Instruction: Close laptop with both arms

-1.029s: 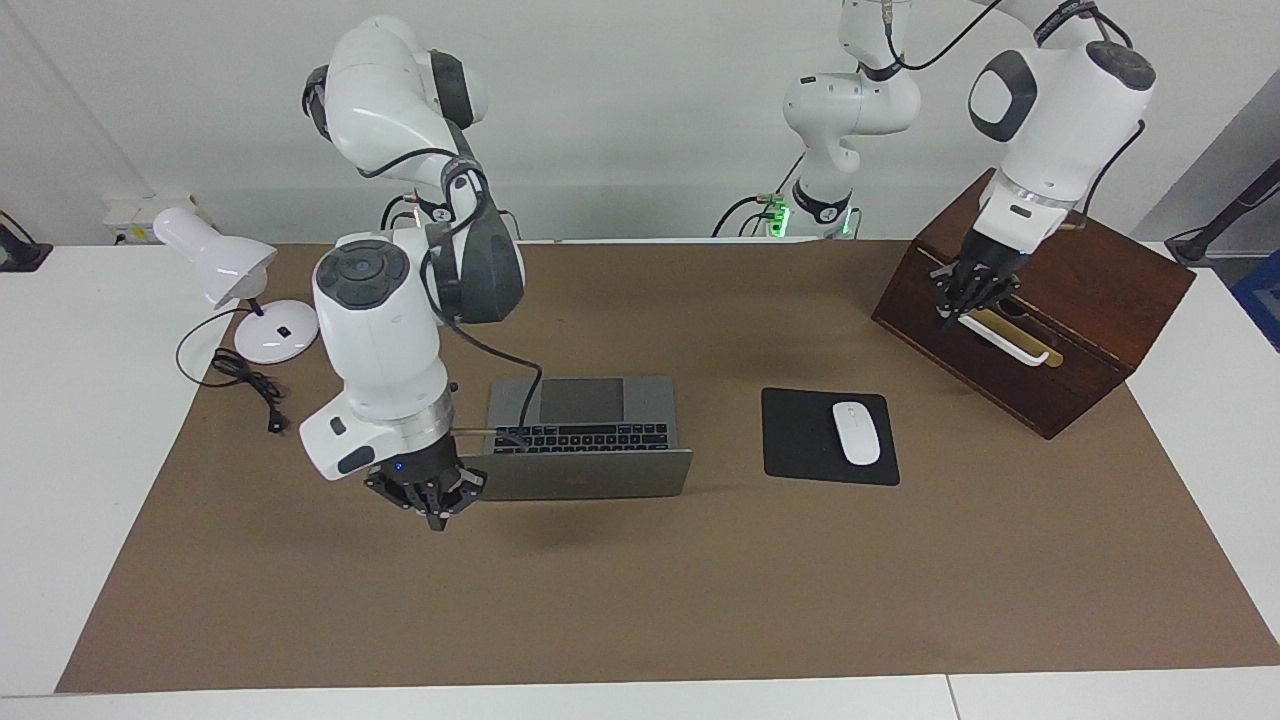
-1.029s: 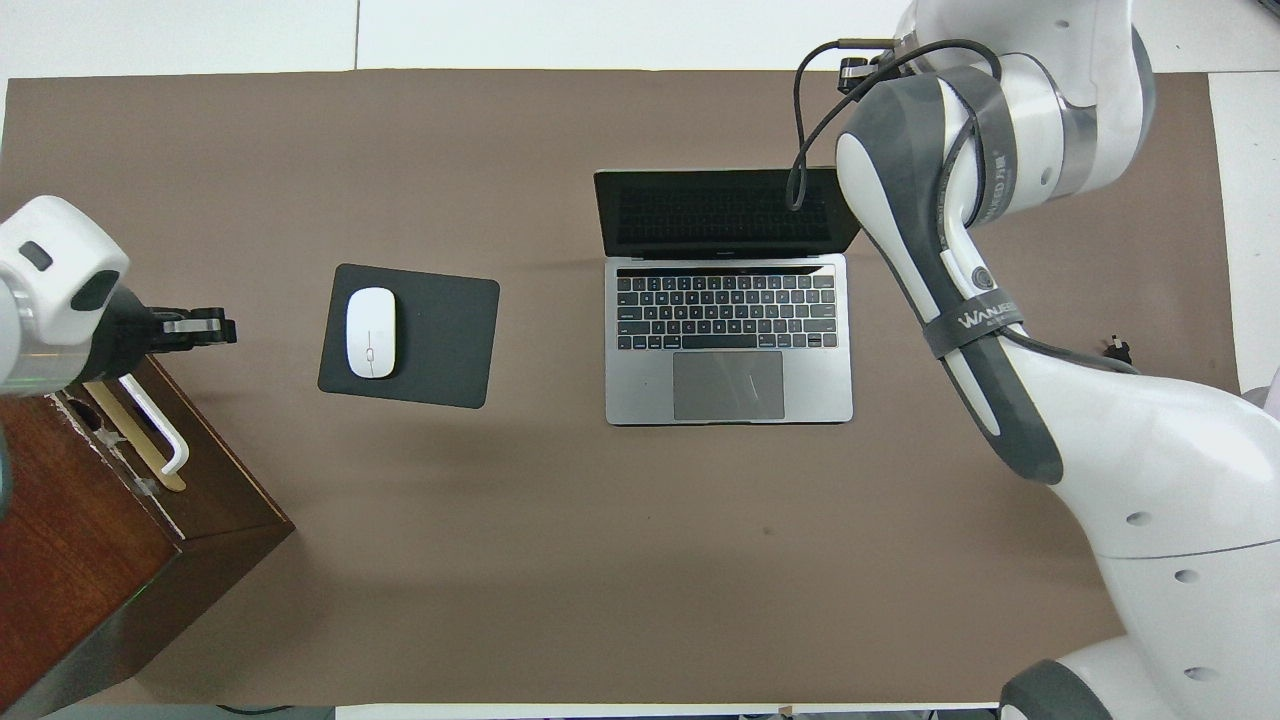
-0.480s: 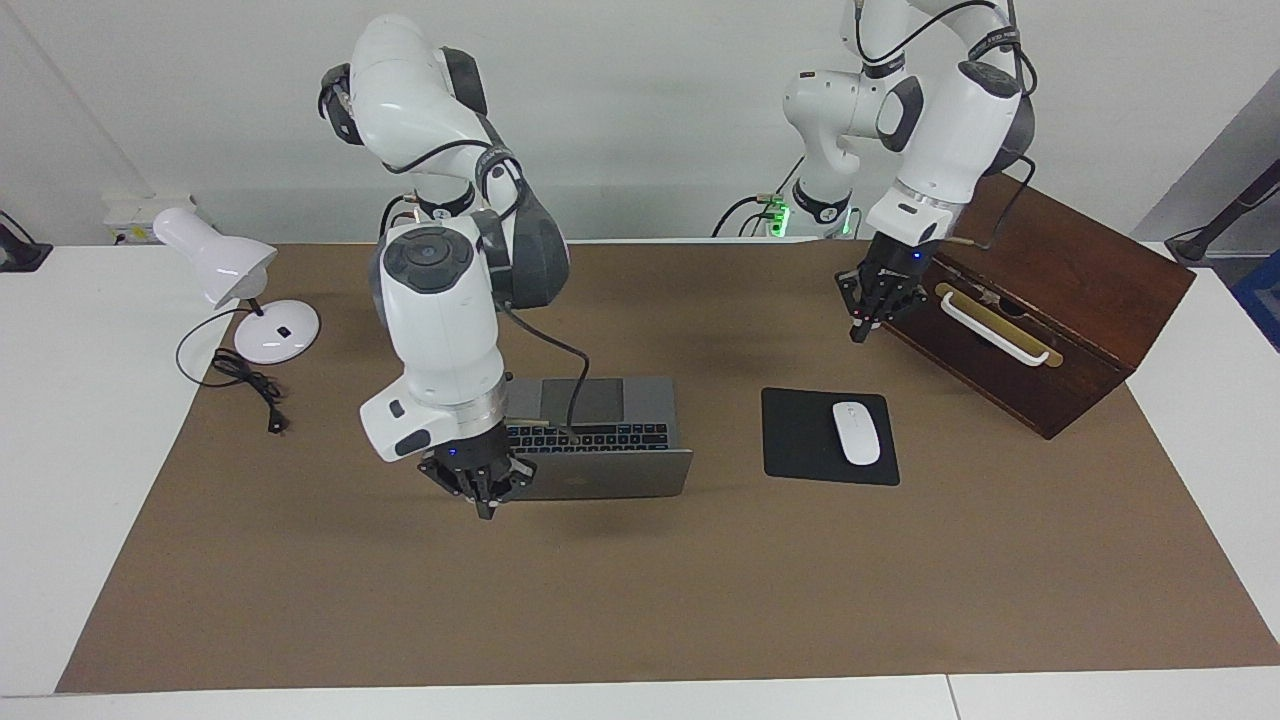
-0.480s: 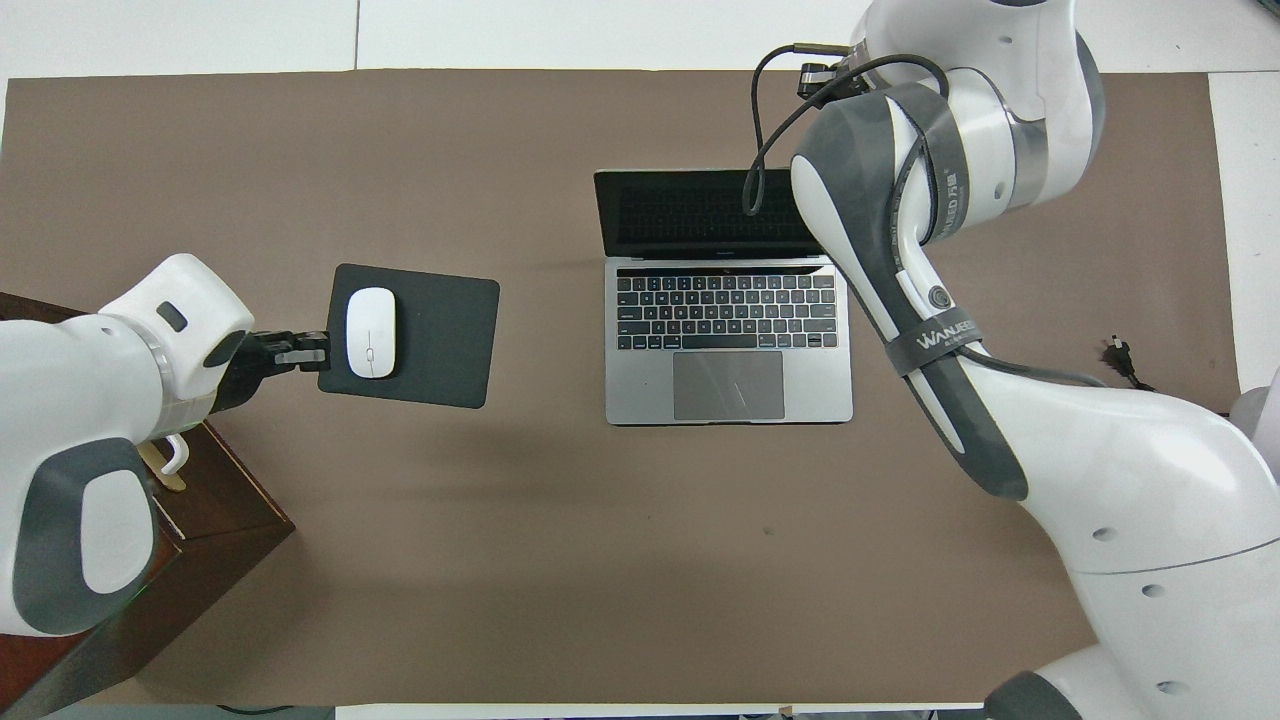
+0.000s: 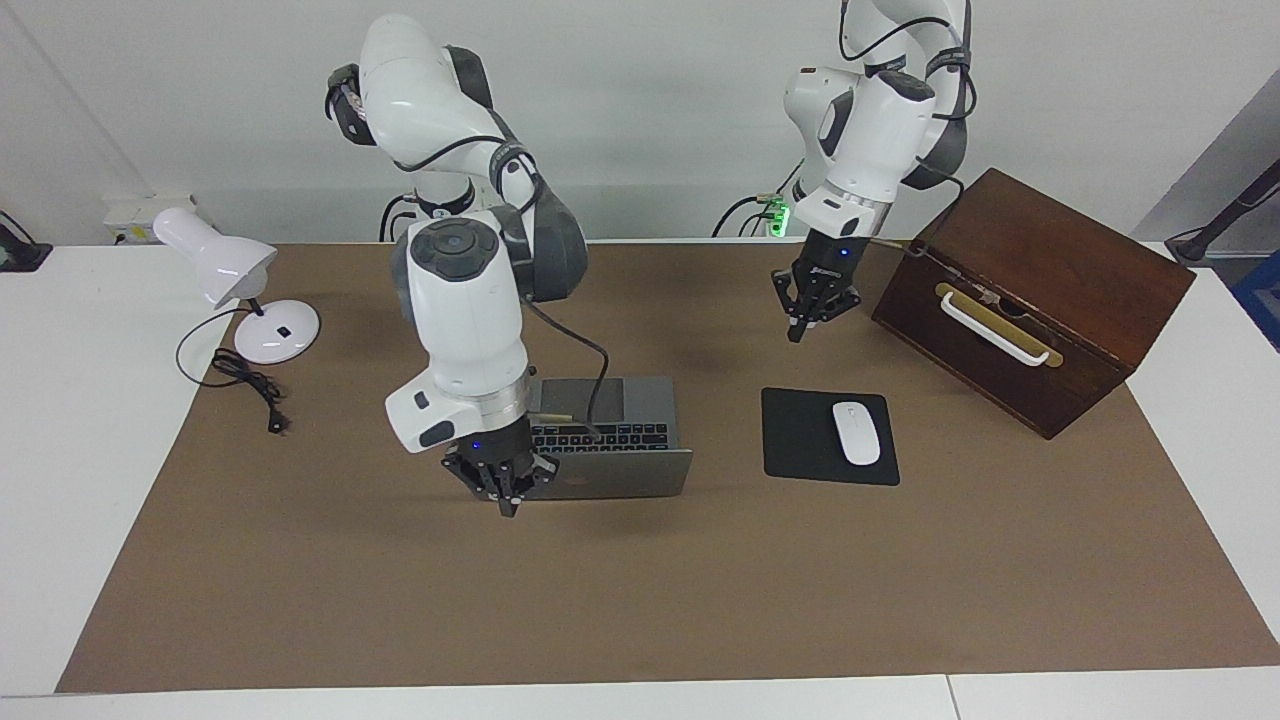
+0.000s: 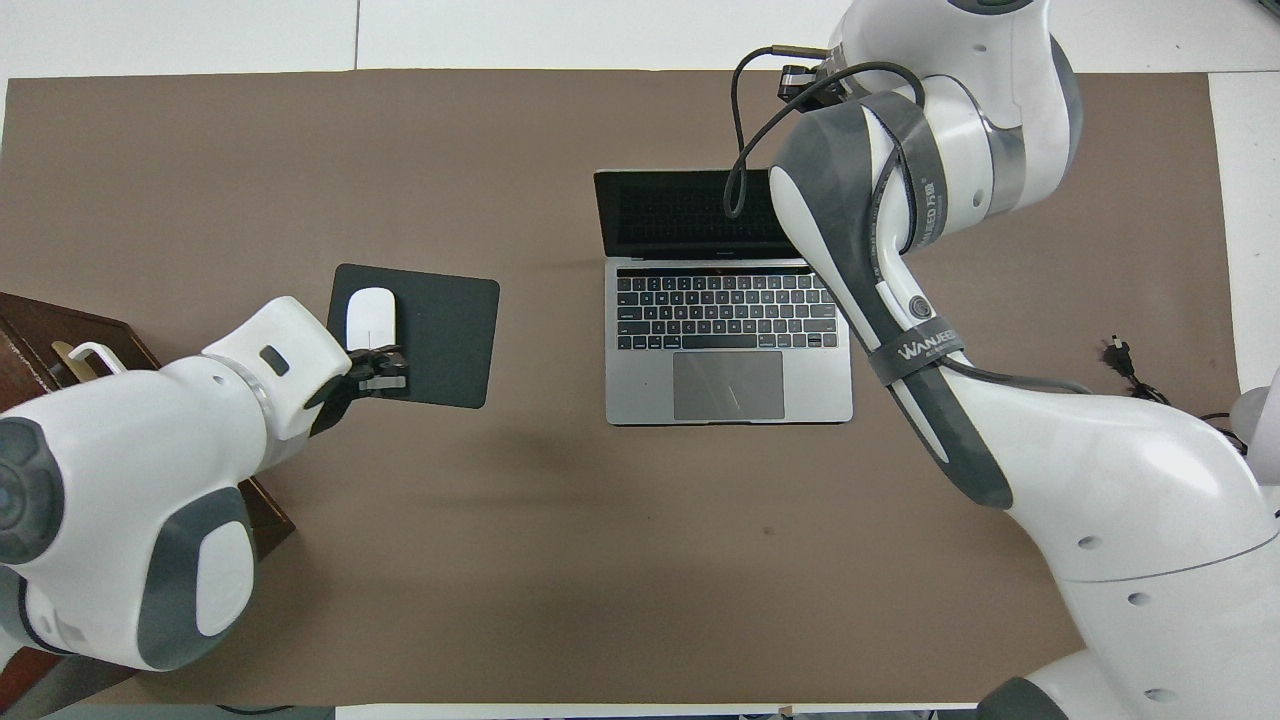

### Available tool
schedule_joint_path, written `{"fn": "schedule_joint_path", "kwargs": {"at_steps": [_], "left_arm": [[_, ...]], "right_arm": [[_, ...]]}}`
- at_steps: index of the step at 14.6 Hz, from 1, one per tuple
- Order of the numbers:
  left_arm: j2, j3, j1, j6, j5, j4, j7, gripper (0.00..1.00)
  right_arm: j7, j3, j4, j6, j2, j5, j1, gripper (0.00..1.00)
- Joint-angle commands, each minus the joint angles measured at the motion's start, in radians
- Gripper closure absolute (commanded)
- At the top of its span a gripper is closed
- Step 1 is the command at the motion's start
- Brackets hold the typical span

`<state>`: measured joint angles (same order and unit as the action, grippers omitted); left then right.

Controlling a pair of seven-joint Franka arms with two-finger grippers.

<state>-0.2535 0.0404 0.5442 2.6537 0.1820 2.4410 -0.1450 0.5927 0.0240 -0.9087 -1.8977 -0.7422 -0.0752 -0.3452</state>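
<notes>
Care was needed: the laptop (image 5: 600, 440) lid was best pushed evenly at both corners, with the jaws of both grippers kept together.

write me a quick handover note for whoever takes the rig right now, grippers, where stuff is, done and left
Right gripper: shut, empty, at the laptop lid's back, at the right arm's end of it.
Left gripper: shut, empty, up over the mat between the wooden box and the laptop, not yet at it.
Laptop: open mid-table; mouse on the mouse pad beside it.
Done: right arm brought near the lid, still moving into place.
Left: bring the left arm to the lid, push it shut.
</notes>
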Motion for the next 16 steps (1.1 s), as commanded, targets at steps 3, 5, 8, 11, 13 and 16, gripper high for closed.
{"fn": "schedule_joint_path", "kwargs": {"at_steps": [3, 5, 8, 11, 13, 16], "left_arm": [[0.014, 0.016, 0.120, 0.182, 0.016, 0.084, -0.010, 1.00], [0.048, 0.016, 0.166, 0.268, 0.016, 0.102, -0.011, 1.00], [0.092, 0.016, 0.215, 0.337, 0.016, 0.102, -0.007, 1.00], [0.154, 0.016, 0.256, 0.432, 0.016, 0.101, -0.004, 1.00], [0.192, 0.016, 0.273, 0.483, 0.016, 0.099, -0.004, 1.00], [0.238, 0.018, 0.293, 0.532, 0.014, 0.092, 0.010, 1.00]], "right_arm": [[0.012, -0.036, 0.025, -0.047, -0.020, -0.009, 0.002, 1.00], [0.000, -0.038, 0.024, -0.055, -0.019, -0.008, 0.000, 1.00], [-0.033, -0.047, 0.022, -0.057, -0.019, -0.008, 0.000, 1.00], [-0.054, -0.050, 0.017, -0.051, -0.014, -0.003, 0.000, 1.00], [-0.056, -0.050, 0.017, -0.046, -0.011, -0.003, 0.000, 1.00], [-0.059, -0.052, -0.002, -0.041, -0.002, 0.000, 0.002, 1.00]]}}
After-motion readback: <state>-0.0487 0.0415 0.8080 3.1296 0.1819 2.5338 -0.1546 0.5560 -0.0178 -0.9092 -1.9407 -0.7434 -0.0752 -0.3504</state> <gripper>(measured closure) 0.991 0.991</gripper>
